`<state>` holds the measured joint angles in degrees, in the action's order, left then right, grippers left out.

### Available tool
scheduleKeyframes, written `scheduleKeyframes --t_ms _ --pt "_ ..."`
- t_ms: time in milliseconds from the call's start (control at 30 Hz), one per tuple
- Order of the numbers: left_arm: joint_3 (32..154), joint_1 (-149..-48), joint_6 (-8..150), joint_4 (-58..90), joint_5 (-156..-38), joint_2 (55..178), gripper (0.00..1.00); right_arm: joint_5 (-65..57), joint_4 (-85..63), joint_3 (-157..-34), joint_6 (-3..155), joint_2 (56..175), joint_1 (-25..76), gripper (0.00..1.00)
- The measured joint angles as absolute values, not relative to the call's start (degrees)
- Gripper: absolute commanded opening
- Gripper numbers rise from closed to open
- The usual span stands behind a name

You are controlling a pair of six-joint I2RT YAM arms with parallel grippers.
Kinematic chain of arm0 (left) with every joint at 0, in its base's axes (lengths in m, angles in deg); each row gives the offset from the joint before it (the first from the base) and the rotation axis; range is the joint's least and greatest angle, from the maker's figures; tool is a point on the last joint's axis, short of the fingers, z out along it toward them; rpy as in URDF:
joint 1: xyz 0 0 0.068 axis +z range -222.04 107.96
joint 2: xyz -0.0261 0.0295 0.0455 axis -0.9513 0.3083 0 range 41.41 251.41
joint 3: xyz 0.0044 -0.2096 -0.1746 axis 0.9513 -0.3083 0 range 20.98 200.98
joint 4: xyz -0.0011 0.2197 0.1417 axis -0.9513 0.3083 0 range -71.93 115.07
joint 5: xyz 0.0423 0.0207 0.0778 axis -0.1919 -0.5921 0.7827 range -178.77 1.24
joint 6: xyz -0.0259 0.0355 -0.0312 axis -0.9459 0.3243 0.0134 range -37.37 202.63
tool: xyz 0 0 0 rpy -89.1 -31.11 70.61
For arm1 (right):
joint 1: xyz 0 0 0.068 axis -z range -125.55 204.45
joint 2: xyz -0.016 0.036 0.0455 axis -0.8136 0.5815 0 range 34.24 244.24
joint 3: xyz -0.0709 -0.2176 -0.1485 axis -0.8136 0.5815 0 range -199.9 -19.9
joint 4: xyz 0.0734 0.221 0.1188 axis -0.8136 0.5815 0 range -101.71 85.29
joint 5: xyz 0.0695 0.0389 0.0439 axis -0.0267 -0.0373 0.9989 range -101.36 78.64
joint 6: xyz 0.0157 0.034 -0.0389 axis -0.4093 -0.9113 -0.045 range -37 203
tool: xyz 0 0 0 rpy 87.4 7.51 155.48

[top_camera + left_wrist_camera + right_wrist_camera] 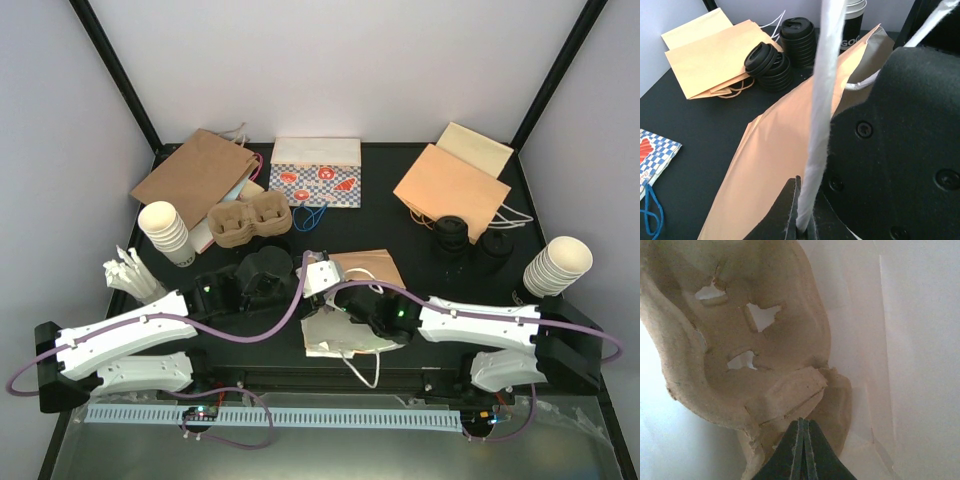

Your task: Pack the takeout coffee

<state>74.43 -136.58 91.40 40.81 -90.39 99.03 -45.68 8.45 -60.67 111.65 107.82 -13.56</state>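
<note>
The black takeout coffee cup lids stand stacked at the back right, apart from both grippers. They show as ribbed black stacks in the left wrist view. A tan paper bag lies on its side at the table's middle, mouth toward the arms; the left wrist view shows it too. My left gripper is shut on the bag's white twisted handle. My right gripper is inside the bag, shut at the edge of a brown pulp cup carrier.
Brown bags, a checked bag and tan bags lie at the back. Pulp carriers sit left of centre. Cream cup stacks stand at the left and right. White stirrers lie at the left.
</note>
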Motion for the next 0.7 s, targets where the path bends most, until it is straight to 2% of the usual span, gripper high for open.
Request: scheduleKeyframes --t_ms 367,700 --pt "74.4 -136.3 91.2 41.2 -90.0 99.0 0.01 -42.2 11.2 -61.7 111.2 109.3 -13.3 0.01" --pt "74.4 -136.2 90.9 41.4 -89.5 98.9 0.02 -29.9 20.1 -64.3 110.5 112.5 -13.1 0.01"
